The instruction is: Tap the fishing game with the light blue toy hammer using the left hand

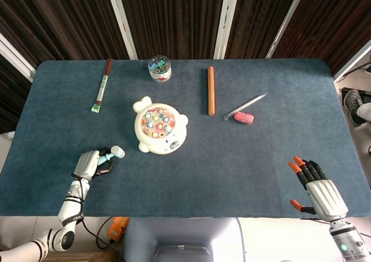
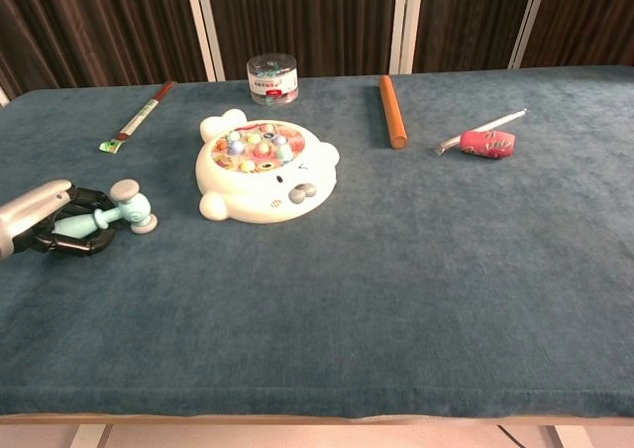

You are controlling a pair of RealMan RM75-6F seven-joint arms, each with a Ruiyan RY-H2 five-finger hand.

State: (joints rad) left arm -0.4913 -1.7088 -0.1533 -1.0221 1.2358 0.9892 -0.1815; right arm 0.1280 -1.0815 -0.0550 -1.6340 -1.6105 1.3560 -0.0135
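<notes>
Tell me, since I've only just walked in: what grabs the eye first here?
The white bear-shaped fishing game with its colourful fish, left of the table's middle. Near the front left edge, the left hand grips the light blue toy hammer; the right hand hangs open, orange-tipped, at the front right.

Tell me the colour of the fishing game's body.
The fishing game has a cream-white body, clearest in the chest view.

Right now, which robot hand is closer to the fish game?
Left. The left robot hand, holding the toy hammer, sits just beside the fish game. The right robot hand is far across the table.
</notes>
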